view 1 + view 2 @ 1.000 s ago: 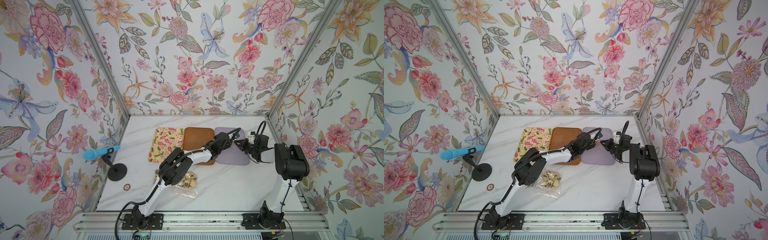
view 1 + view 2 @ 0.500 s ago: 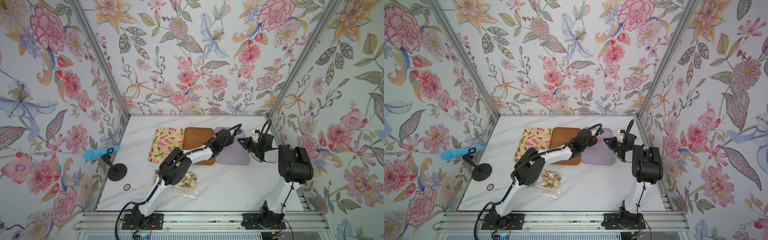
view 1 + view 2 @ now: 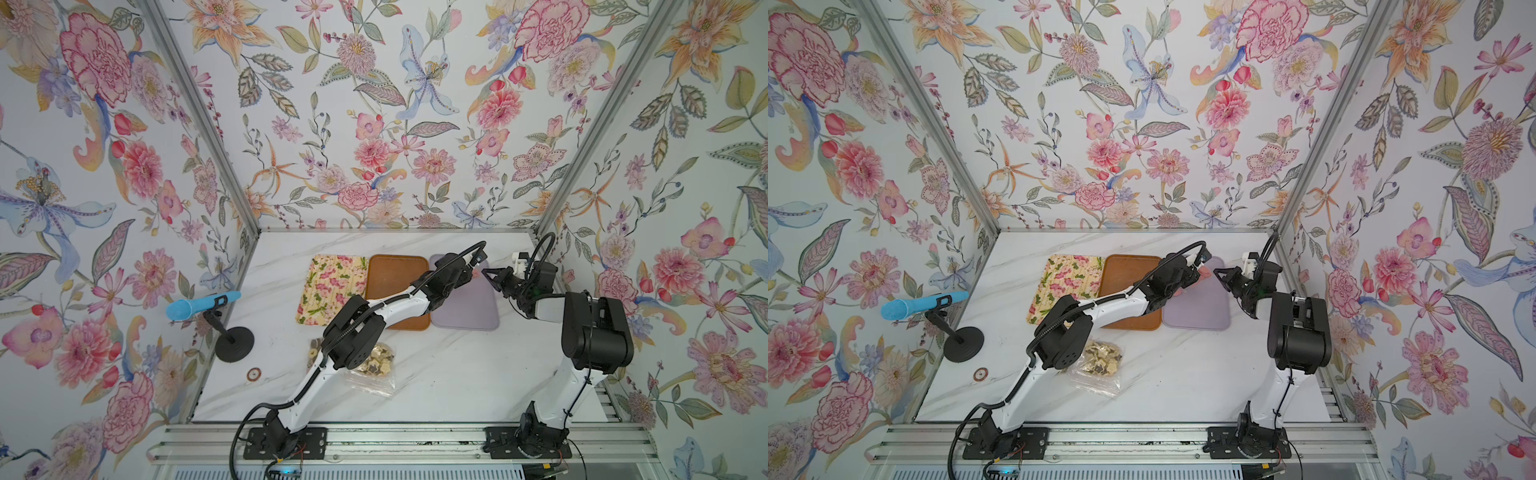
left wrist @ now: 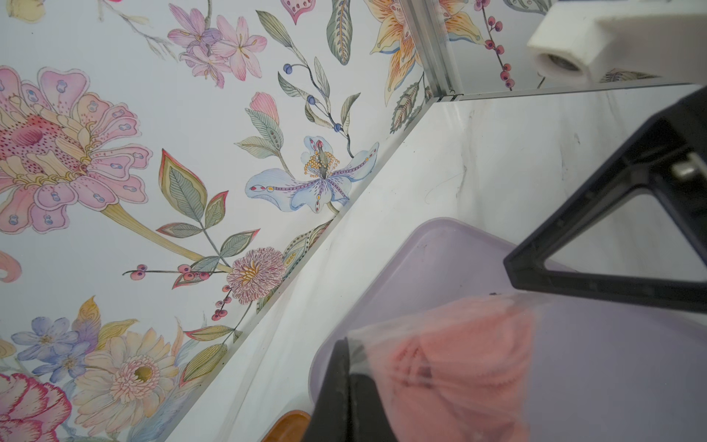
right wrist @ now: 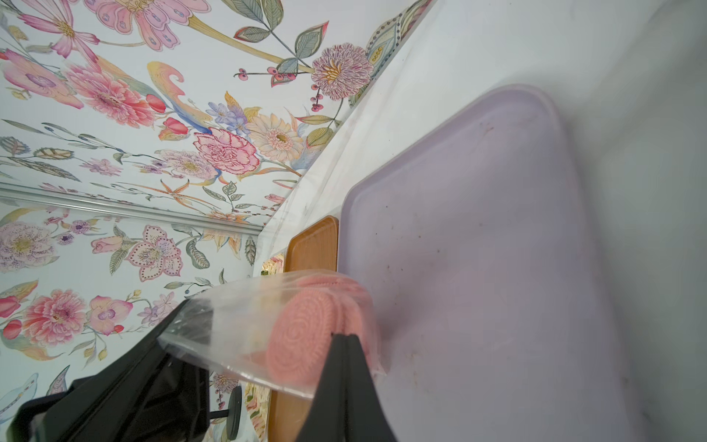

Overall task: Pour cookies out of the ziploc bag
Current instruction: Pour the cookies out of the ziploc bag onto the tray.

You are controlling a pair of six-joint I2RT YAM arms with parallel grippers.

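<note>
A small clear ziploc bag (image 5: 237, 329) with pink patterned cookies (image 5: 302, 336) inside hangs above the purple tray (image 3: 465, 316). My left gripper (image 4: 349, 344) is shut on one edge of it, and the pink cookies (image 4: 459, 363) show through the plastic. My right gripper (image 5: 346, 336) is shut on the opposite edge, beside a cookie. In both top views the two grippers, left (image 3: 471, 274) and right (image 3: 485, 271), meet tip to tip over the tray's far part, and the bag (image 3: 1204, 272) shows only as a pink patch between them.
A second bag of mixed cookies (image 3: 374, 365) lies on the table under my left arm, with loose cookies (image 3: 313, 347) beside it. A brown tray (image 3: 395, 270) and a floral tray (image 3: 332, 286) sit left of the purple one. A blue microphone on a stand (image 3: 232, 345) is at the left wall, a single cookie (image 3: 254, 374) near it.
Both grippers have shifted with the bag a little toward the back wall over the purple tray. The right arm's elbow has swung slightly right. Both grips are unchanged.
</note>
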